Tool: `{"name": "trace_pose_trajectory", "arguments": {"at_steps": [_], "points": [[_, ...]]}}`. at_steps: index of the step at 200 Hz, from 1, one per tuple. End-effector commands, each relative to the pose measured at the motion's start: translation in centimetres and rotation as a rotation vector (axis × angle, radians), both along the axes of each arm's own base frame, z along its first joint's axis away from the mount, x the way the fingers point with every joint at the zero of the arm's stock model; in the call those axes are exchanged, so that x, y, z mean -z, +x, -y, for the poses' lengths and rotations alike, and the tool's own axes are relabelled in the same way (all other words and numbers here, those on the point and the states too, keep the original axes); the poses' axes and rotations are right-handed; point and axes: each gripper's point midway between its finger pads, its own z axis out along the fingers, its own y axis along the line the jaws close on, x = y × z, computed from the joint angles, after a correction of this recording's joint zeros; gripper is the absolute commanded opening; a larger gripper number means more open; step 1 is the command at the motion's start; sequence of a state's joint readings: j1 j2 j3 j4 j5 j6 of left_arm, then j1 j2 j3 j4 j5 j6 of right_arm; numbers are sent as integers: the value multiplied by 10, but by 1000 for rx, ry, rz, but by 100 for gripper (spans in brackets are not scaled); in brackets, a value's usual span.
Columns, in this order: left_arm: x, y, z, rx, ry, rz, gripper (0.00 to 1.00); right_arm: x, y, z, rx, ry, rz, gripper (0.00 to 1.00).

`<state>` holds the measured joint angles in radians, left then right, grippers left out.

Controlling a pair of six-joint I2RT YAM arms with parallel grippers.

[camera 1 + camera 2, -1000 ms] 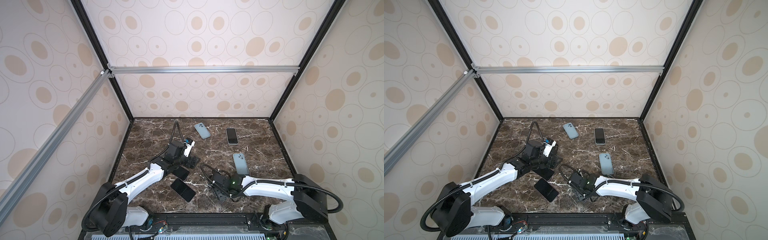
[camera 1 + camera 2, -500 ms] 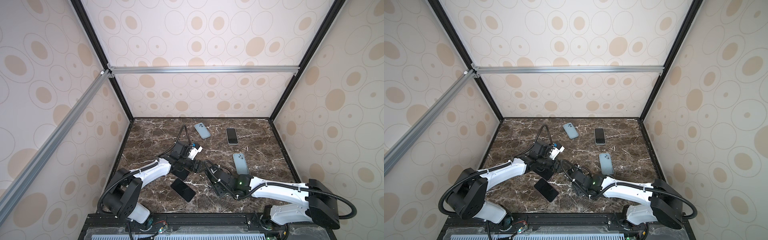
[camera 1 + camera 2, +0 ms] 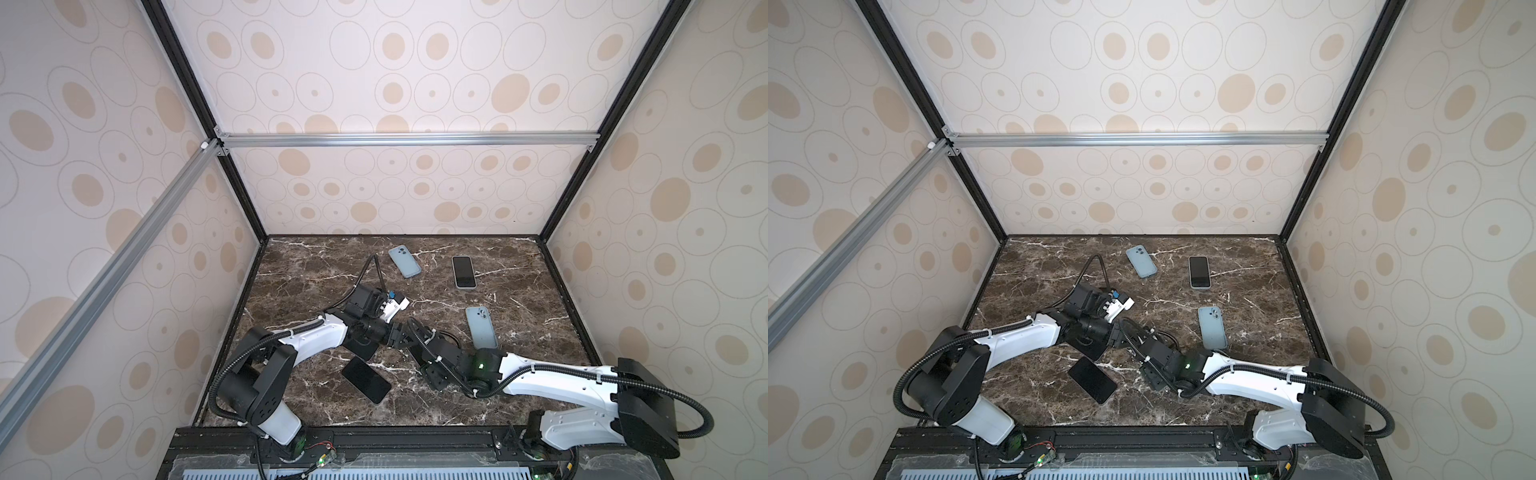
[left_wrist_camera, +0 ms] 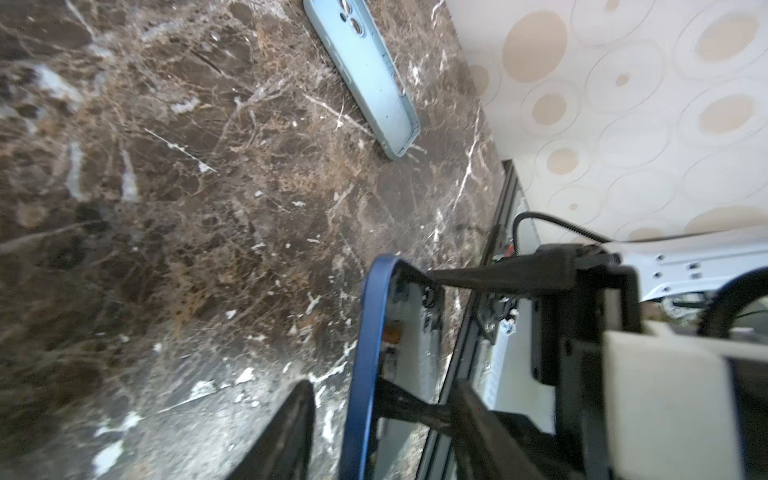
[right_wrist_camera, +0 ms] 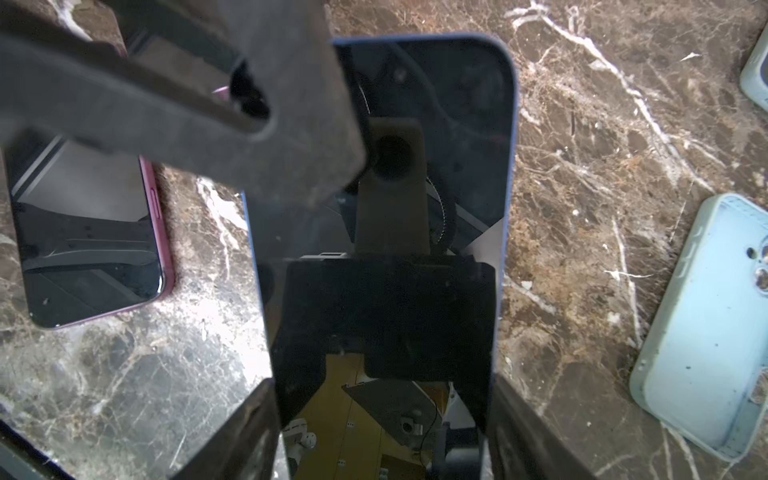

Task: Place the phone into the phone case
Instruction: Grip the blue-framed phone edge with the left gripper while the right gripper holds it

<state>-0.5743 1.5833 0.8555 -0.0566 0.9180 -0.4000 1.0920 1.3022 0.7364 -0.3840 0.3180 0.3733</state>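
Note:
My right gripper (image 5: 380, 386) is shut on a blue-edged phone (image 5: 457, 124), across its width, just above the marble floor. The two grippers meet near the middle in both top views, left gripper (image 3: 395, 334) against right gripper (image 3: 411, 338). In the left wrist view the phone (image 4: 370, 332) stands edge-on between my left gripper's (image 4: 374, 415) fingers; a gap shows on its back side. One left finger (image 5: 249, 104) covers the screen's corner. An empty light blue phone case (image 5: 706, 324) lies open side up beside the phone, and also shows as case (image 3: 481, 327).
A second blue case (image 3: 404, 261) and a phone in a white case (image 3: 463, 272) lie at the back. A magenta-edged phone (image 5: 91, 232) lies beside the held one. Another dark phone (image 3: 365, 380) lies near the front. Walls close three sides.
The right arm has carried the phone left and forward to the middle. The left gripper swung right to meet it and its jaws have narrowed around the phone.

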Motion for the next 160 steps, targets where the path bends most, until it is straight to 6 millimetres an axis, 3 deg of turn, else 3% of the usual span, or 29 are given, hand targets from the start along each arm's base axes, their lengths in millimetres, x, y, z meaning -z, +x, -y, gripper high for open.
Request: {"name": "trace_pose_trajectory", "arguments": {"at_steps": [1,19,40,91,99,107,116,126,146,160], "points": [[-16,-1,9,40,-71,-4,38,-20,10,-13,-2,60,55,56],[-14,-1,10,44,-72,-12,23,-19,10,-14,-3,60,52,56],[-12,-2,10,46,-72,-25,15,-19,10,-15,-2,68,52,55],[-14,-1,11,45,-78,-22,3,-25,13,-14,12,80,73,55],[-16,-1,11,44,-80,-16,1,-27,14,-13,20,81,78,58],[-19,1,11,43,-84,-5,0,-29,15,-12,30,86,85,69],[-25,2,12,43,-94,17,0,-35,16,-12,42,100,91,87],[-37,5,12,40,-119,52,0,-44,16,-17,39,135,98,99],[-75,11,12,16,-216,148,0,-81,16,-33,-12,252,130,100],[-107,21,8,-36,-286,230,0,-113,20,-33,-10,316,182,100]]}}
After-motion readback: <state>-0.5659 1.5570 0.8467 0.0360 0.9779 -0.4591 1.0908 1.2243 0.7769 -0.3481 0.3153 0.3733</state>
